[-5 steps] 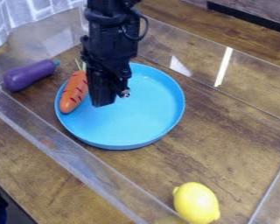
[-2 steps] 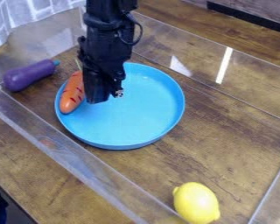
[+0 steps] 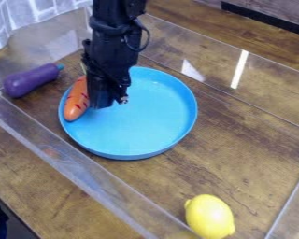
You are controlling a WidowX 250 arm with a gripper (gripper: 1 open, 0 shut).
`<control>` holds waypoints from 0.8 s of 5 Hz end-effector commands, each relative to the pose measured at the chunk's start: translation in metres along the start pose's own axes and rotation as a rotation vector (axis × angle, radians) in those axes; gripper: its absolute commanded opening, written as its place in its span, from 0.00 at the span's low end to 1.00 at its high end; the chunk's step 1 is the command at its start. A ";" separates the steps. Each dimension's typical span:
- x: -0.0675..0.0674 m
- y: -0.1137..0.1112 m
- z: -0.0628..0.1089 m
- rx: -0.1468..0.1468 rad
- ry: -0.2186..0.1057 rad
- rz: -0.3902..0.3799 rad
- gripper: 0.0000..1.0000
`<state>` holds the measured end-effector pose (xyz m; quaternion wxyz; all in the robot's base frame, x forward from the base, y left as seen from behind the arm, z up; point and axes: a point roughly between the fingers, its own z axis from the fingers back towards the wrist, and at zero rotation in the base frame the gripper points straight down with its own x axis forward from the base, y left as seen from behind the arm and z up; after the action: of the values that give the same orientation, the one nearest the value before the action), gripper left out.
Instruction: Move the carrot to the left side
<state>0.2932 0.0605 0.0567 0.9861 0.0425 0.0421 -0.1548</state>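
A dark wooden counter (image 3: 239, 140) is seen from above, with clear sheeting laid or standing over parts of it, so that glare streaks are thrown across the wood. A round blue plate (image 3: 159, 121) is set near the middle of the counter. The black arm is lowered over the plate's left rim, and its hand (image 3: 105, 98) is pointed straight down just beside the carrot (image 3: 76, 101), which is lain against the plate's left edge, orange body partly on the rim. The hand is clenched fully shut; nothing can be made out between its fingers, and whether it is pressed against the carrot's side cannot be told, since the contact point is covered by the hand itself. A purple eggplant (image 3: 30, 79) is left on the counter to the left of the plate, apart from the carrot, and a yellow lemon (image 3: 209, 217) is placed near the lower edge, well apart from everything else. The task is judged barely begun: the carrot is not yet clear of the plate, and most of its way leftward is still to be covered. The carrot's green top is hidden behind the arm.
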 end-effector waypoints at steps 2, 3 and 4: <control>0.008 0.025 0.010 0.062 -0.032 0.023 0.00; 0.009 0.032 0.008 0.080 -0.023 0.020 0.00; 0.010 0.039 0.006 0.100 -0.013 0.017 0.00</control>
<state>0.3077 0.0854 0.0491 0.9824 0.0803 0.0537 -0.1601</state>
